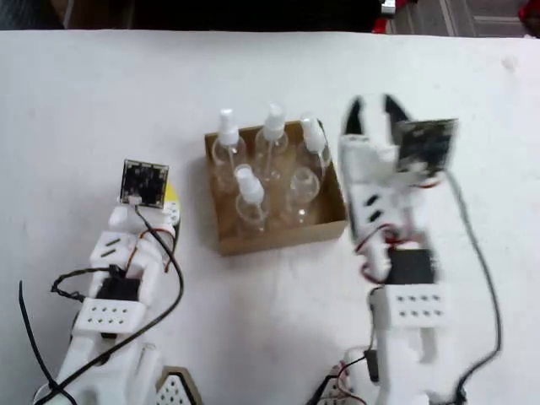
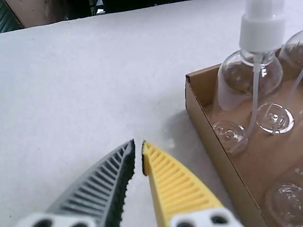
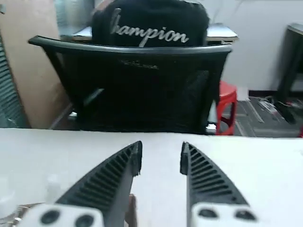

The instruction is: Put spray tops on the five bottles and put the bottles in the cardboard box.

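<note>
The cardboard box [image 1: 278, 237] sits mid-table and holds several clear bottles. Three in the back row carry white spray tops [image 1: 273, 121], and so does a front one [image 1: 247, 180]. The front right bottle [image 1: 302, 191] has no top. My left gripper [image 1: 160, 201] rests on the table left of the box. Its grey and yellow fingers are slightly open and empty, with the box wall [image 2: 213, 137] and a topped bottle [image 2: 241, 80] beside them. My right gripper [image 1: 375, 112] hangs open and empty [image 3: 161, 158] just past the box's back right corner.
The white table [image 1: 101, 101] lies bare to the left of the box and behind it. A black chair [image 3: 142, 80] stands beyond the table's far edge. Loose cables [image 1: 51, 287] trail by both arm bases at the near edge.
</note>
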`<control>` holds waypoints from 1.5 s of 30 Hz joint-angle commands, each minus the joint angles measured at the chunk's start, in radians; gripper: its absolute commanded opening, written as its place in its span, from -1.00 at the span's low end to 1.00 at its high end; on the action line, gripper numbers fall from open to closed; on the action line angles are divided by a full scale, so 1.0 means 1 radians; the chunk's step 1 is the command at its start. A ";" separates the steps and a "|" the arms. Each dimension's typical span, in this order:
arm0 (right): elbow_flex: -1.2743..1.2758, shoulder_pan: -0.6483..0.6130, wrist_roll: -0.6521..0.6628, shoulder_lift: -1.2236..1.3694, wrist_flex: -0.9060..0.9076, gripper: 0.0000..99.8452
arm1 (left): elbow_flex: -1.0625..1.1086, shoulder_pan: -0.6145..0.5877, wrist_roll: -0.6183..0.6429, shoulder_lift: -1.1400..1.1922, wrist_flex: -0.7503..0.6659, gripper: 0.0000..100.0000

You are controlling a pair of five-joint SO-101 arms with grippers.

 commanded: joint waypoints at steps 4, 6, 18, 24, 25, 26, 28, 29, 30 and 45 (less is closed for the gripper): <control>-0.250 0.223 0.270 -0.025 0.486 -0.73 | -0.009 0.012 -0.011 -0.001 -0.029 -0.93; -0.250 0.263 0.413 -0.005 0.549 -0.73 | -0.009 0.012 -0.011 -0.001 -0.028 -0.93; 0.063 0.433 1.479 0.110 0.680 -0.72 | 0.005 0.007 -0.011 -0.002 -0.029 -0.93; 0.313 0.486 1.784 0.027 0.476 -0.71 | 0.006 0.007 -0.011 -0.005 -0.031 -0.93; 0.334 0.484 1.812 0.007 0.490 -0.69 | 0.008 0.007 -0.011 -0.005 -0.031 -0.93; 0.350 0.479 1.838 -0.013 0.503 -0.65 | 0.008 0.007 -0.011 -0.005 -0.031 -0.93; 0.367 0.473 1.875 -0.041 0.513 -0.56 | 0.008 0.010 -0.011 -0.005 -0.031 -0.93; 0.370 0.470 1.895 -0.051 0.513 -0.53 | 0.008 0.010 -0.011 -0.005 -0.031 -0.93; 0.370 0.469 1.916 -0.053 0.513 -0.49 | 0.008 0.010 -0.011 -0.005 -0.031 -0.93; 0.361 0.355 1.989 0.163 0.475 -0.47 | 0.006 0.012 -0.011 -0.004 -0.032 -0.93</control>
